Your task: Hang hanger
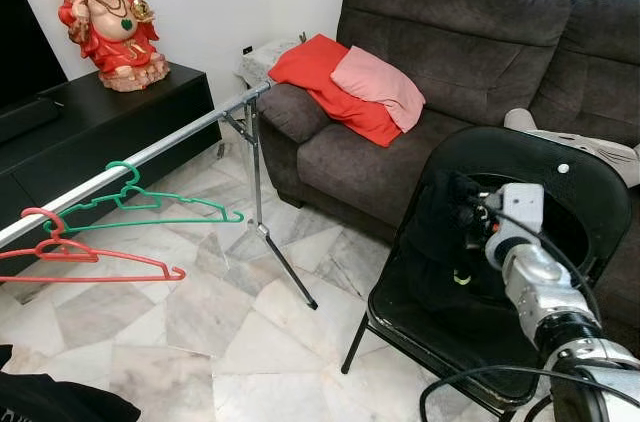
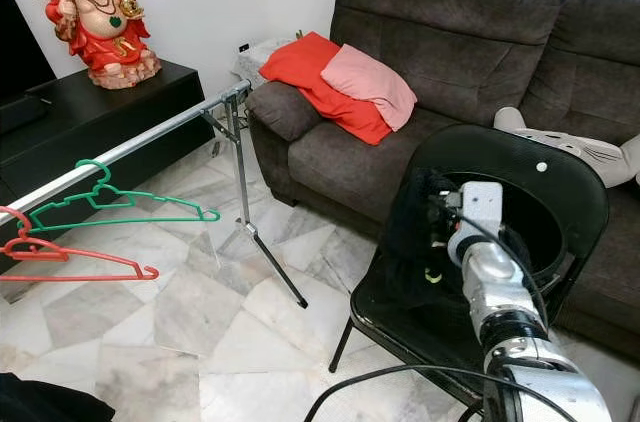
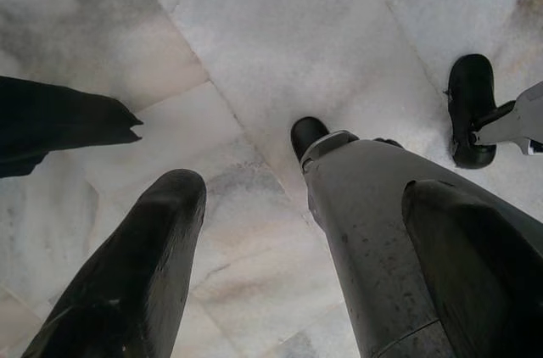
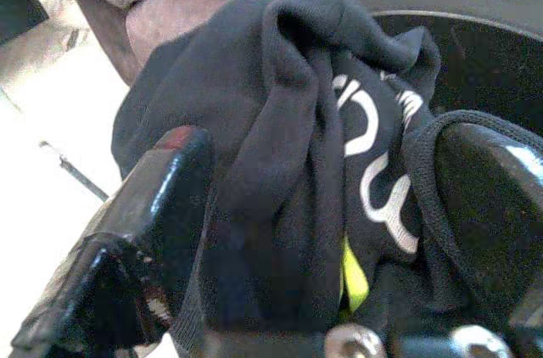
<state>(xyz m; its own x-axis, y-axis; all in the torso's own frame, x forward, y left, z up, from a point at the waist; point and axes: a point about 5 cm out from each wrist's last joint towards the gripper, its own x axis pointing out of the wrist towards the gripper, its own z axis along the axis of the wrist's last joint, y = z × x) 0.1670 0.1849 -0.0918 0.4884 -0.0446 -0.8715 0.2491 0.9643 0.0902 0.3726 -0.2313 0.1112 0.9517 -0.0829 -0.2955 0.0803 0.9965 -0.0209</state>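
A silver rail (image 1: 160, 149) of a clothes rack runs across the left. On it hang a green hanger (image 1: 150, 204) and, nearer to me, a red hanger (image 1: 80, 260), both bare. My right gripper (image 1: 455, 232) is over the seat of a black chair (image 1: 560, 177), open around a bunched black garment (image 4: 305, 163) with white lettering. The cloth lies between its fingers (image 4: 153, 205) in front of the chair's back. My left gripper (image 3: 301, 290) hangs idle over the marble floor, open and holding nothing.
A dark brown sofa (image 1: 470, 32) with red and pink cushions (image 1: 350, 87) stands behind the chair. A black cabinet (image 1: 100, 122) with a red figurine (image 1: 108, 17) lines the left wall. The rack's leg (image 1: 275, 242) splays onto the floor. A black cable (image 1: 480, 382) loops near my right arm.
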